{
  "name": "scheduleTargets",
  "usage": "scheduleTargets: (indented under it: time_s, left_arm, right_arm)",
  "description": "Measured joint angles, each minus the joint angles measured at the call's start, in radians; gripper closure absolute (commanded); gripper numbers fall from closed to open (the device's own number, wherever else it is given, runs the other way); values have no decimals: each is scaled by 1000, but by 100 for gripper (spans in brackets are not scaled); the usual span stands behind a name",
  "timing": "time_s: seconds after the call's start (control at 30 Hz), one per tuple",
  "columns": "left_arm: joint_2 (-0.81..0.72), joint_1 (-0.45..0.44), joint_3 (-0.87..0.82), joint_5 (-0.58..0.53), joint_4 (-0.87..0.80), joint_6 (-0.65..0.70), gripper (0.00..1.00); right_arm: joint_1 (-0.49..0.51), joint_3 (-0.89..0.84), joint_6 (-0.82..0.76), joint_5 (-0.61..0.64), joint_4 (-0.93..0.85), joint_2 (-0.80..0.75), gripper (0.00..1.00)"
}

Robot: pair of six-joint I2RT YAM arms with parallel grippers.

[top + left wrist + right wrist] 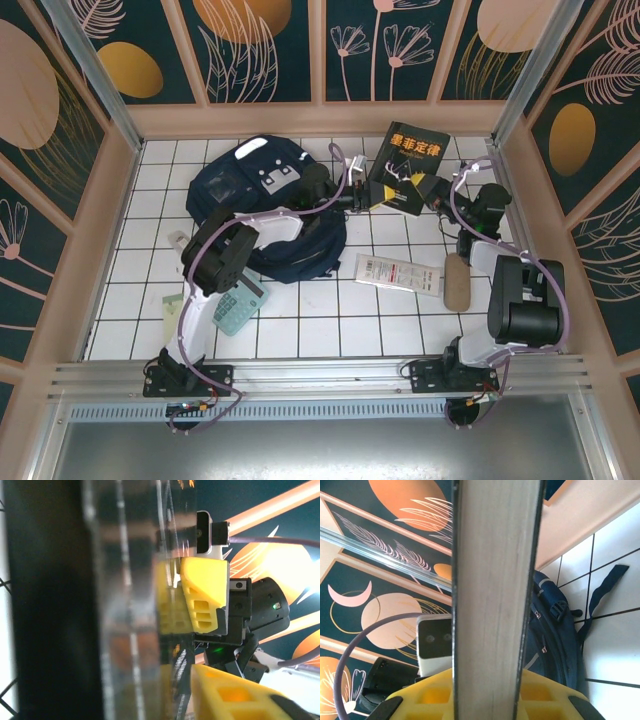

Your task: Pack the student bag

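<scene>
A black book (405, 160) with yellow characters hangs in the air at the back, between my two grippers. My right gripper (412, 190) is shut on it. In the right wrist view its page edge (495, 590) stands upright between the yellow fingers (430, 695). My left gripper (362, 197) sits at the book's left edge. In the left wrist view the glossy cover (125, 605) lies beside my lower finger (235, 695), with the other arm's yellow finger (205, 595) beyond; any gap is blurred. The navy student bag (250, 190) lies on the tiles at the left, also beyond the book (555, 630).
A white booklet (398, 272) lies flat on the tiles right of centre, next to a beige roll (457, 283). A teal calculator (238, 308) rests near the left arm. Wooden walls close in the tiled floor on three sides.
</scene>
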Motion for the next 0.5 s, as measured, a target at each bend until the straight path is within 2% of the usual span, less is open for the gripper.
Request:
scheduleTargets:
  time_s: [0.03,0.13,0.23,0.37,0.5]
  left_arm:
    - [-18,2,-8,-8,-34,30,46]
    - [-91,15,-43,-52,-141,127,37]
    - [-183,43,-85,-140,-271,242,33]
    - [-299,75,-104,-322,-468,425,33]
    - [-376,77,-109,-524,-654,588,39]
  right_arm:
    - [5,0,-10,6,-16,-8,100]
    - [19,0,-42,27,-64,-40,100]
    - [35,0,-76,58,-108,-77,100]
    - [53,-13,-115,110,-154,-119,100]
    - [72,-62,-154,175,-209,-179,100]
